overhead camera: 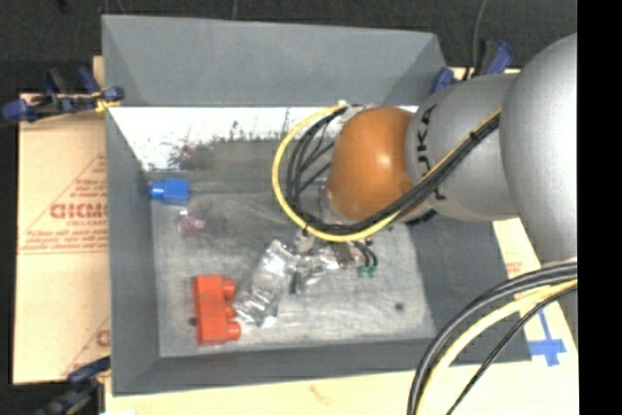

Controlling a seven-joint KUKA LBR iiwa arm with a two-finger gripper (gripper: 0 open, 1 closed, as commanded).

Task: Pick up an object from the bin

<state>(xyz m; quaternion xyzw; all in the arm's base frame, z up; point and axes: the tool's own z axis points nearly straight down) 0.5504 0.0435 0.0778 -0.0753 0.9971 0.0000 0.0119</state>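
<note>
Gripper (309, 269) is low over the middle of the bin (131, 238) floor, its tip at or just beside the clear crinkled plastic piece (260, 289) toward 6 o'clock. Whether it is open or closed, you cannot tell from here.

Your risks, as judged: the clear piece looks light and slick, so it may skid toward the red block (214, 309) at 8 o'clock. The small green bit (367, 271) at the tip's 3 o'clock could snag instead.

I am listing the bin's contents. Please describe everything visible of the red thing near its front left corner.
The red block looks like plastic, orange-red, a long body with two stubby lobes on one long side. It lies flat on the bin floor. A clear crinkled piece lies close at that lobed side; contact cannot be told.
</note>
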